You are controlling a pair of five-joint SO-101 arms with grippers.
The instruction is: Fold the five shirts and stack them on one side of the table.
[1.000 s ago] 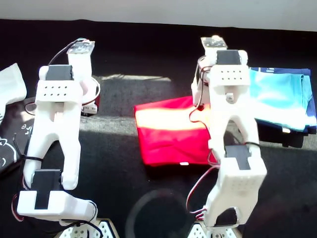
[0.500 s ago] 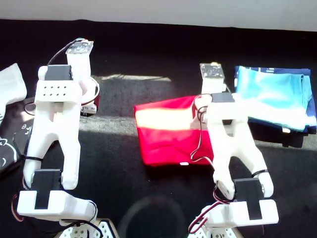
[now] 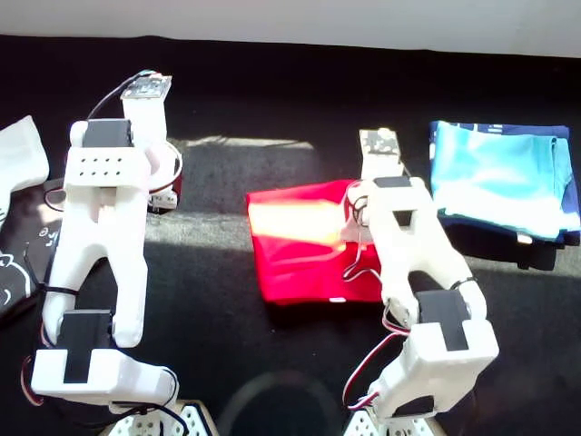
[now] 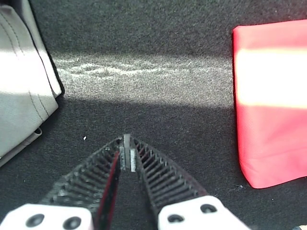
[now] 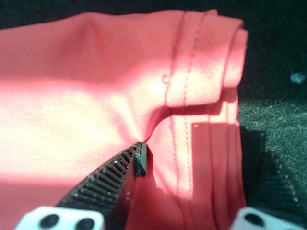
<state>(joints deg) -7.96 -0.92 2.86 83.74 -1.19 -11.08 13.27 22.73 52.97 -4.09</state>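
From the high view, the folded red shirt (image 3: 300,245) lies mid-table on the black felt-like table cover (image 3: 227,109), with the right arm (image 3: 408,245) reaching over its right-hand edge. A folded light blue shirt (image 3: 504,177) sits well to the right on top of darker garments (image 3: 508,245). A white garment (image 3: 20,154) lies unfolded at the far left edge beside the left arm (image 3: 104,227). A band of sunlight crosses the cover, and a pale wall (image 3: 272,14) runs behind. In the left wrist view, the left gripper (image 4: 127,158) hangs over bare cover with its jaws closed tip to tip and nothing held, the white garment to one side and the red shirt to the other. In the right wrist view, the right gripper (image 5: 201,177) has its jaws spread wide astride the red shirt's stitched, rolled edge, one fingertip pressing a dimple into the cloth. The knit looks light, soft and limp, likely to sag and unfold. A pinch through all layers at that thick hemmed edge seems the safest hold.
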